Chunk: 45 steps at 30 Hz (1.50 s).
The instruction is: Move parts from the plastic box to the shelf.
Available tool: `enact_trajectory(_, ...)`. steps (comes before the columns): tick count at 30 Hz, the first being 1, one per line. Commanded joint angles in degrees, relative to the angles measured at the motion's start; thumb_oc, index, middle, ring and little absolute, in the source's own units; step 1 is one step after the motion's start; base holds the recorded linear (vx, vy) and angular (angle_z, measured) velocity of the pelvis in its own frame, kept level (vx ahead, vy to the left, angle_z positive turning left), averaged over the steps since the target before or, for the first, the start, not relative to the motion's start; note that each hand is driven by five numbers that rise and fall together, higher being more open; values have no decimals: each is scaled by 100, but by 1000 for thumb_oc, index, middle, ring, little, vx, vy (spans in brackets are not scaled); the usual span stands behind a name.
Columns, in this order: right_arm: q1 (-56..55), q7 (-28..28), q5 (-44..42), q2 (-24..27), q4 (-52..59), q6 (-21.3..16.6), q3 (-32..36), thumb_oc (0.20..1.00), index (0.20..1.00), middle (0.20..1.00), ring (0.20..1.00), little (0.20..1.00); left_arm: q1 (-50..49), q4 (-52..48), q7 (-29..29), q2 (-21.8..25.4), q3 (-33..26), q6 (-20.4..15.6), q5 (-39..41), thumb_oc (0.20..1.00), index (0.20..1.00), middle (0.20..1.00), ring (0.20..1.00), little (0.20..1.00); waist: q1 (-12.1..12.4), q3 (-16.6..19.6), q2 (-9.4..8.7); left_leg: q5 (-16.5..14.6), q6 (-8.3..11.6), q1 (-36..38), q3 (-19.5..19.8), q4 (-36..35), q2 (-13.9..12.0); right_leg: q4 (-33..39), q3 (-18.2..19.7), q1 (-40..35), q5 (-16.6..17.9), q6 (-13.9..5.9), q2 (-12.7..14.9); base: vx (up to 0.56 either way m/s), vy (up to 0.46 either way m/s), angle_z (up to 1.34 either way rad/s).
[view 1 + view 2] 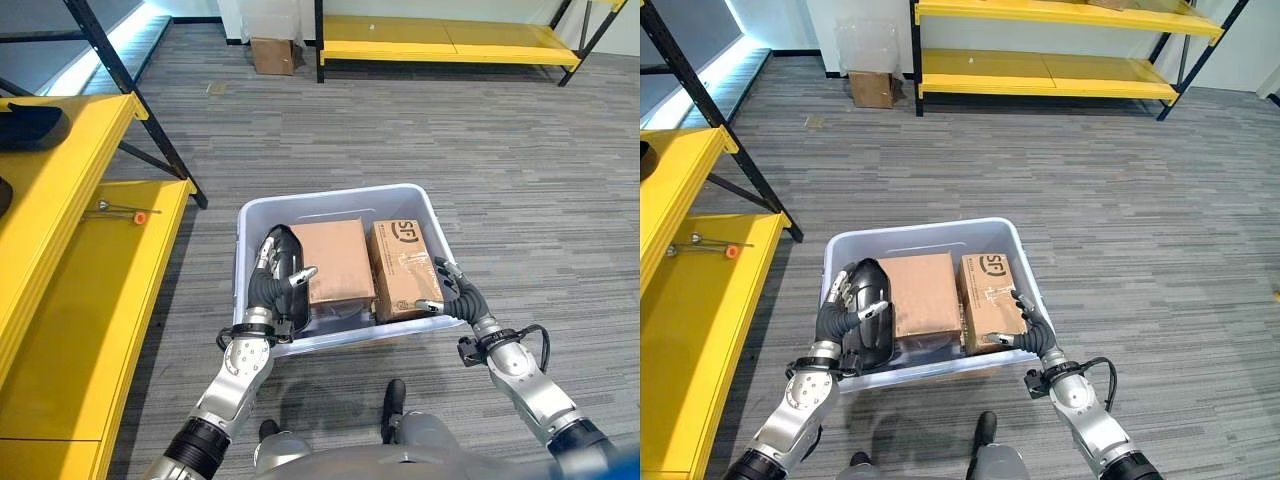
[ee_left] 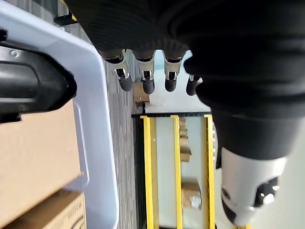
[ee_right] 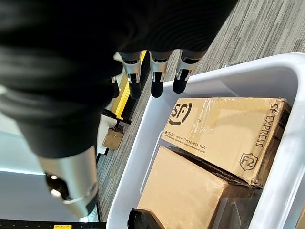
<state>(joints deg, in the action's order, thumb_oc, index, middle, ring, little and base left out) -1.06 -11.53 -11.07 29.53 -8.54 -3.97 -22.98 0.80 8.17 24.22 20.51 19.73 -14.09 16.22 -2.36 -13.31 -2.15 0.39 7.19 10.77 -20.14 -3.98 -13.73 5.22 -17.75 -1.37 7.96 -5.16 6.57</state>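
Note:
A pale plastic box [image 1: 330, 195] stands on a cardboard box in front of me. Inside it a black part [image 1: 287, 250] lies at the left, a plain cardboard box [image 1: 335, 260] in the middle and a printed cardboard box [image 1: 400, 265] at the right. My left hand [image 1: 265, 295] is at the box's near left corner, open, with its fingers [image 2: 145, 78] straight alongside the black part [image 2: 28, 86]. At the near right side my right hand [image 1: 458, 290] is open, its thumb by the printed box [image 3: 224, 129].
A yellow shelf [image 1: 80, 280] runs along my left, with a small orange-tipped tool [image 1: 125, 212] on its lower board and a black object [image 1: 30, 125] on the board above. Another yellow shelf [image 1: 450, 45] and a small carton [image 1: 272, 55] stand at the far side.

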Motion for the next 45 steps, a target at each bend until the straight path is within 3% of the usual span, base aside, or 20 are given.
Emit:
enact_trajectory(1,197,-187,102,-174,257,-299,105,1000,1000,1000,1000,1000,148,5,705,128,-123,101,-223,1000,1000,1000,1000,1000,72,8,-274,434,-200,-451,89,41,201,-529,8,-156,-291,-301,368,13,-51,-3)
enact_trajectory(13,573,-555,126,-383,33,-461,-107,1000,1000,1000,1000,1000,1443,1555,2446,-34,-316,722,-937,1000,1000,1000,1000,1000,-111,-556,-596,353,-135,-1159,35,593,-19,-695,258,409,-284,-322,234,-62,-60,-5)
enact_trajectory(18,796,-673,80,-346,20,-481,-287,1000,1000,1000,1000,1000,1958,2190,2638,-214,-263,532,-978,1000,1000,1000,1000,1000,-201,-818,-703,358,-85,-1450,17,752,-114,-690,317,614,-301,-282,177,-68,-23,-7)
enact_trajectory(23,919,-602,103,-223,35,-498,-311,1000,1000,1000,1000,1000,2325,2374,2753,-279,-94,701,-1014,1000,1000,1000,1000,1000,-289,-1039,-786,340,-48,-1717,10,942,-182,-710,351,800,-320,-236,121,-56,-4,-7)
enact_trajectory(26,1021,-560,114,-182,52,-535,-304,1000,1000,1000,1000,1000,2552,2612,2889,-328,-107,731,-696,1000,1000,1000,1000,1000,-334,-1181,-850,313,-25,-1932,47,1113,-228,-791,389,966,-348,-207,92,-17,-9,-7)
enact_trajectory(27,1077,-580,105,-165,87,-484,-309,1000,1000,1000,1000,1000,2652,2771,2910,-396,-164,693,-373,1000,1000,1000,1000,1000,-351,-1247,-859,166,45,-1988,128,1213,-261,-852,422,1000,-451,-251,64,-43,-29,-3)
enact_trajectory(28,1102,-586,86,-164,97,-464,-308,1000,1000,1000,1000,1000,2687,2807,2911,-413,-188,684,-319,1000,1000,1000,1000,1000,-353,-1275,-893,281,-11,-2071,79,1223,-259,-851,401,1080,-368,-198,76,30,-19,-5)
enact_trajectory(29,1130,-600,70,-169,105,-427,-314,1000,1000,1000,1000,1000,2741,2915,2948,-465,-232,654,-284,1000,1000,1000,1000,1000,-364,-1304,-887,142,56,-2066,141,1274,-281,-872,424,1062,-460,-246,51,-28,-21,-7)
enact_trajectory(35,1299,-512,-8,-114,150,-324,-301,1000,1000,1000,1000,1000,3083,3311,3199,-482,-404,688,6,1000,1000,1000,1000,1000,-441,-1489,-1006,96,119,-2414,178,1516,-365,-970,442,1370,-472,-216,-4,-19,-19,-6)
enact_trajectory(42,1549,-534,-104,-87,77,-296,-398,1000,1000,1000,1000,1000,3644,4036,3788,-350,-943,615,968,1000,1000,1000,1000,1000,-529,-1645,-1129,41,192,-2794,267,1761,-433,-1114,449,1708,-522,-191,-57,-22,-26,0)
enact_trajectory(45,1673,-595,-204,-111,17,-258,-451,1000,1000,1000,1000,1000,3839,4326,3733,-246,-1112,670,1047,1000,1000,1000,1000,1000,-538,-1647,-1182,28,218,-2946,300,1825,-463,-1146,438,1841,-528,-188,-71,-12,-49,3)
